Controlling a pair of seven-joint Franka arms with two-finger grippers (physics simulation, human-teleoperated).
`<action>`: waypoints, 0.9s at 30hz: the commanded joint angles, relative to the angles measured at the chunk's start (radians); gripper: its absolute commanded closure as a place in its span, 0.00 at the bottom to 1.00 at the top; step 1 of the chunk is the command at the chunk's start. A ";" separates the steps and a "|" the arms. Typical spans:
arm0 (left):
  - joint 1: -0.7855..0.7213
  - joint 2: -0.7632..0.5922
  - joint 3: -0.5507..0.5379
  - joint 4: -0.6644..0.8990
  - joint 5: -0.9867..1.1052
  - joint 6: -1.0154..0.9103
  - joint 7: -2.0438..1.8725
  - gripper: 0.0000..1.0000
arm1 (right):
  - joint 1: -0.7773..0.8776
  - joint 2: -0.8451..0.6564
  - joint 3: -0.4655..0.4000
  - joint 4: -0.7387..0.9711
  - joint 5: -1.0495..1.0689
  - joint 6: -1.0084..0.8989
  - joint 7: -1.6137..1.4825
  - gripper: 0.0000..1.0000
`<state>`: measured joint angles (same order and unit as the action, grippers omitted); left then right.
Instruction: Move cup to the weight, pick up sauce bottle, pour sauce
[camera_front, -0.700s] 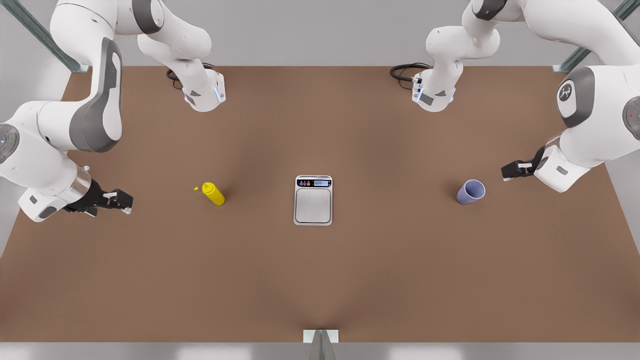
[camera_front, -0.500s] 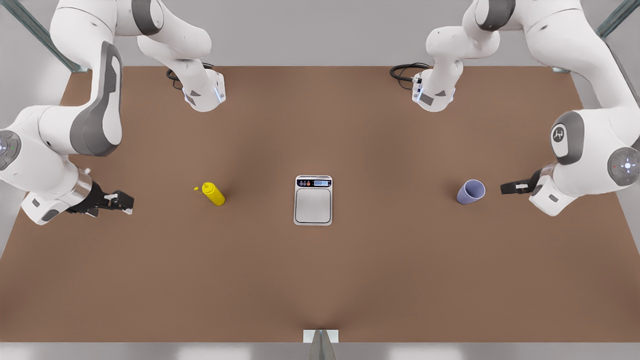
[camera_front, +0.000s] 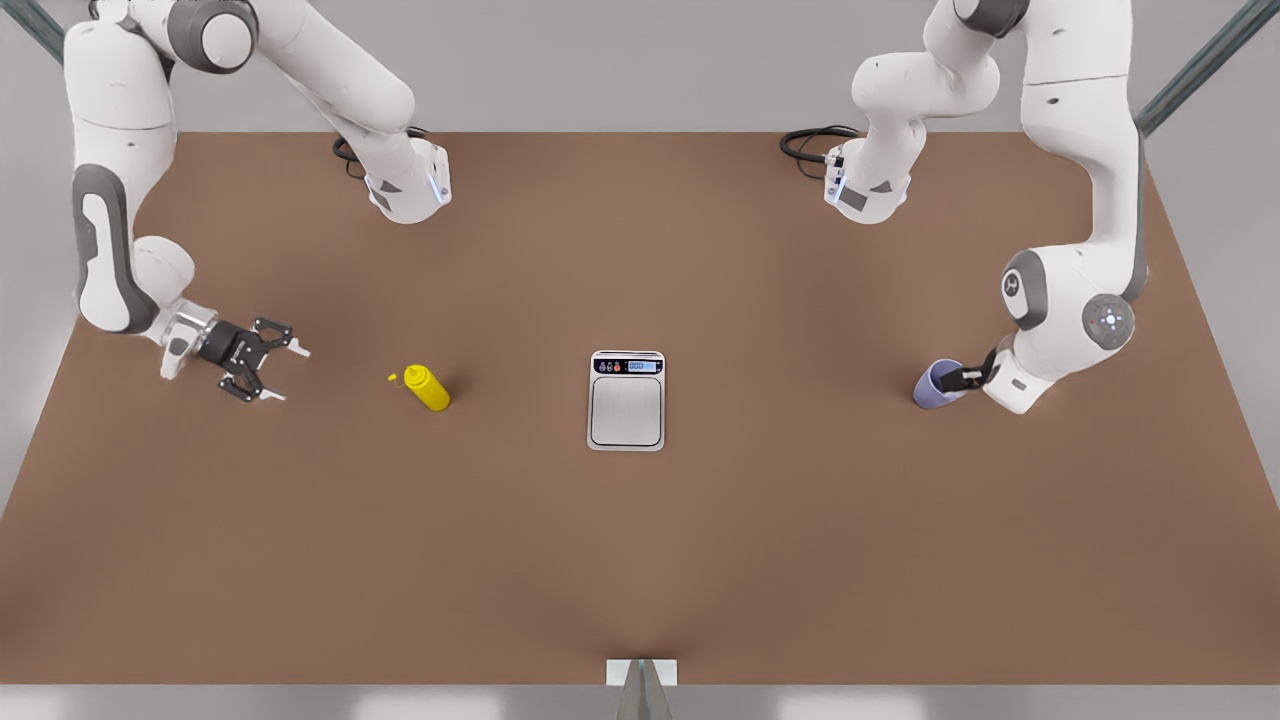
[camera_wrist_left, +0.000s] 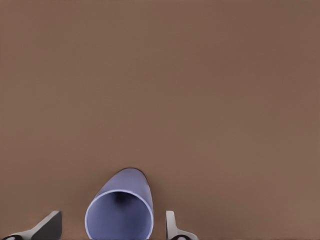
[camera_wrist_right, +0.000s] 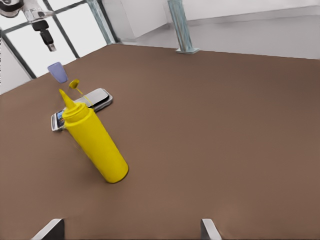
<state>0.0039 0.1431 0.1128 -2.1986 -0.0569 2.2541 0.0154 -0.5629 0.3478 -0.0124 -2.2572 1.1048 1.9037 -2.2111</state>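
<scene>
Here, cup (camera_front: 938, 385): upright, well off the weight (camera_front: 627, 400) toward the front view's right.
Left gripper (camera_front: 962, 377): at the cup, fingers (camera_wrist_left: 172, 229) spread either side of it, apart from its wall; the left wrist view alone shows the gaps.
Sauce bottle (camera_front: 428, 388): opposite side of the weight, standing.
Right gripper (camera_front: 268, 371): beyond the bottle from the weight, splayed wide, empty.
Left arm: forearm angled low.
Table (camera_front: 640, 560): brown.

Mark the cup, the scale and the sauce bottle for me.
cup (camera_front: 934, 388), front view, on its side wall.
scale (camera_front: 626, 410), front view, middle of its steel platform.
sauce bottle (camera_wrist_right: 95, 142), right wrist view, middle of its yellow body.
</scene>
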 joint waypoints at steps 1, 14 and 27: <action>0.001 -0.002 0.001 -0.013 -0.001 0.016 0.000 0.00 | -0.002 0.013 0.000 -0.002 0.010 -0.003 -0.021 0.00; 0.019 0.012 0.027 -0.081 -0.001 0.070 -0.002 0.00 | 0.093 0.137 0.092 -0.073 0.181 -0.003 -0.297 0.00; 0.022 0.084 0.062 -0.090 -0.001 0.094 -0.015 0.00 | 0.189 0.177 0.095 -0.056 0.207 0.018 -0.308 0.00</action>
<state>0.0255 0.2336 0.1748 -2.2873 -0.0586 2.3485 -0.0014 -0.3736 0.5235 0.0828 -2.3132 1.3101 1.9221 -2.5188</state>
